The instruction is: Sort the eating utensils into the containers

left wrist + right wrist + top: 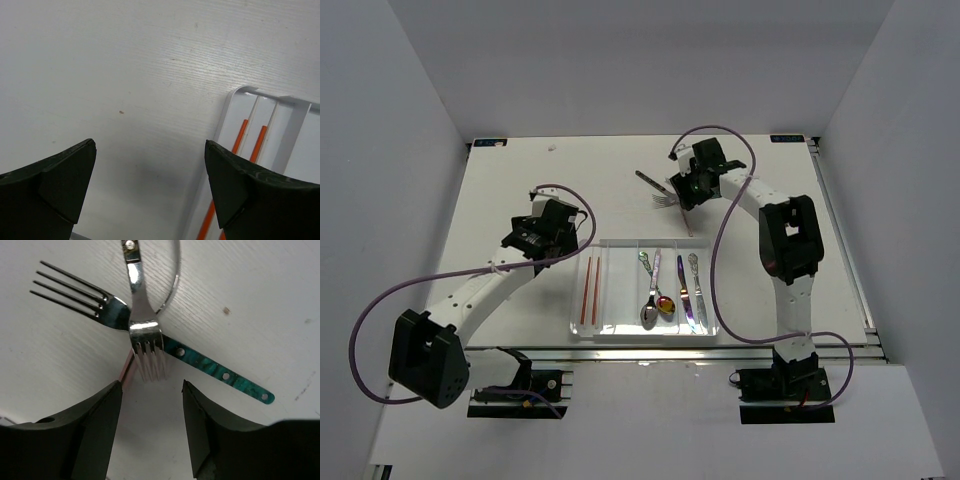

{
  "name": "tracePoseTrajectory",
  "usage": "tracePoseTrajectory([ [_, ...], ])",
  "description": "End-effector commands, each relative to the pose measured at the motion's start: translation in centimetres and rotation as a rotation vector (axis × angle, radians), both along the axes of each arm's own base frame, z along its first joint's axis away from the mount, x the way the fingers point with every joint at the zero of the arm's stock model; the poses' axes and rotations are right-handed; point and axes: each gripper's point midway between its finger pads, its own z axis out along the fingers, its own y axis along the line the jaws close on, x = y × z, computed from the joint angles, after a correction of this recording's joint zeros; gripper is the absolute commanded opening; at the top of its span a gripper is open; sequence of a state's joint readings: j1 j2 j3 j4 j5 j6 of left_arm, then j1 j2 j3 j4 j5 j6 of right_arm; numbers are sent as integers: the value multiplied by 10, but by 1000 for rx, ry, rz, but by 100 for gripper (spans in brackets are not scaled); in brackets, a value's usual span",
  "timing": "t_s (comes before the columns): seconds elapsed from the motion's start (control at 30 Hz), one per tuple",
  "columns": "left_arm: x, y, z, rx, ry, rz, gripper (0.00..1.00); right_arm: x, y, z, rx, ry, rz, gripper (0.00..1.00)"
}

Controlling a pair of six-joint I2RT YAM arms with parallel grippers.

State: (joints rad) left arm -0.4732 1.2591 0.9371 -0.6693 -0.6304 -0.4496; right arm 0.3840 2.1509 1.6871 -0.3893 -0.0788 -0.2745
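The clear tray [582,252] has long containers holding two red-orange chopsticks [589,290], two spoons [652,300] and two knives [692,295]. On the table behind it lie a teal-handled fork [220,372] and a shiny metal fork [142,330] crossed over it, with a pink handle [127,372] showing beneath. My right gripper [151,395] hangs open just short of the metal fork's tines, nothing between its fingers. My left gripper [150,155] is open over bare table beside the tray's left corner [240,91], near the chopsticks [240,137].
White walls close in the table [520,190] on three sides. Purple cables loop from both arms, the right one [725,240] arching over the table beside the tray.
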Motion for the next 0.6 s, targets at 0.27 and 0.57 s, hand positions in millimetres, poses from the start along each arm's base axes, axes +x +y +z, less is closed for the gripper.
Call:
tracePoseTrajectory([
  [0.27,3,-12,-5,-36,20,-63,98,29,55,53,167,-125,247,52],
  [0.57,2,-15,-12,-41,43,-78,98,56,75,45,197,-171,297,45],
])
